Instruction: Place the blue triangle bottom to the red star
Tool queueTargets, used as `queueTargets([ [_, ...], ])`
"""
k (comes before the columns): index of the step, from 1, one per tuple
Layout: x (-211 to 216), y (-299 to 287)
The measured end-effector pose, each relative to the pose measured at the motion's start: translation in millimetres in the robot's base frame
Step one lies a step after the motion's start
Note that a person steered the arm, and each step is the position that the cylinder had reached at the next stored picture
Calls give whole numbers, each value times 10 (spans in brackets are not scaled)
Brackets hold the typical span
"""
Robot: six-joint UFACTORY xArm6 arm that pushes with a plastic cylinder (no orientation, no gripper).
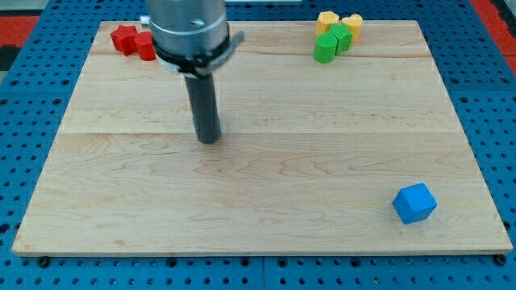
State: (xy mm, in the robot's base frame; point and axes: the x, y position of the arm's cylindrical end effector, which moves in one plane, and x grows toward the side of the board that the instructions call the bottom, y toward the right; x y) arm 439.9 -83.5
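My tip [208, 138] touches no block (no writing shows anywhere). Red star [123, 37] lies at its ten o'clock; blue cube [414, 202] near the board's [266, 201] lower-right edge

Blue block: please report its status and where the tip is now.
My tip on bare board, touching nothing. Blue block at view's bottom right, far from tip. Red blocks at top left. Path between looks clear.

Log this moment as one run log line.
my tip: centre-left board, touching nothing | red star: top left | blue block: bottom right, far from star | task: not done
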Motion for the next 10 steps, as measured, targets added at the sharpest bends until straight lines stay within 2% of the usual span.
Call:
queueTargets([
  [3,-781,-116],
  [5,-1073,532],
  [6,-1397,159],
  [7,-1363,-82],
  [8,-903,62],
  [9,-727,-6],
  [10,-1109,-418],
])
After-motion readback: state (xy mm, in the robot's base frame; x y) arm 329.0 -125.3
